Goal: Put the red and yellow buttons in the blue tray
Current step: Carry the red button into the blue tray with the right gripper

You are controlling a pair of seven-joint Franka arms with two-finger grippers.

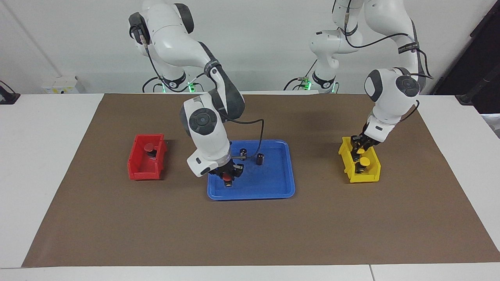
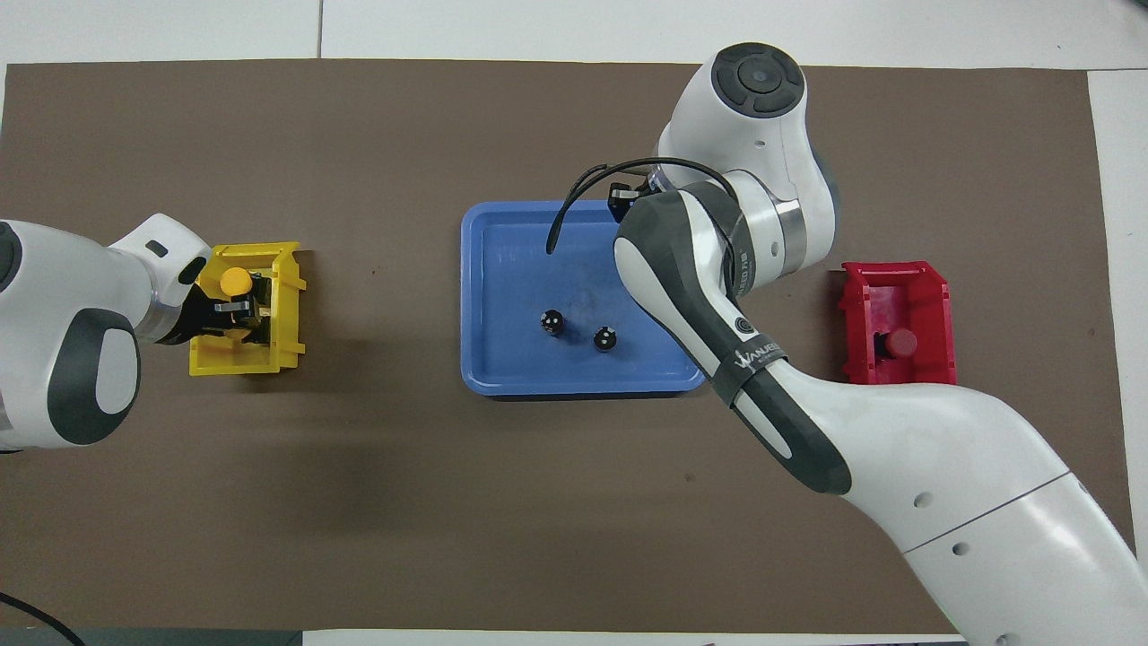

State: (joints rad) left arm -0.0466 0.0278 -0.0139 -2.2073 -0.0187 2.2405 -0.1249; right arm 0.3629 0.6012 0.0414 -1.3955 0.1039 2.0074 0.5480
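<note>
right gripper (image 1: 227,178) low in shallow blue plastic rectangular tray (image 1: 281,187), fingers clenched on red mushroom-cap push button (image 1: 227,178) | left gripper (image 1: 360,150) in small yellow plastic bin (image 1: 369,177), fingers around a yellow-capped button (image 1: 361,150), grip state unclear | second yellow-capped button (image 1: 364,161) just beside those fingers | second red-capped button (image 1: 149,148) in small red plastic bin (image 1: 134,166)

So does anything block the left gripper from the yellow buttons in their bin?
Nothing visible does. The left gripper is already down inside the yellow bin, at the yellow button nearer the robots. The other yellow button stands beside it, uncovered.
</note>
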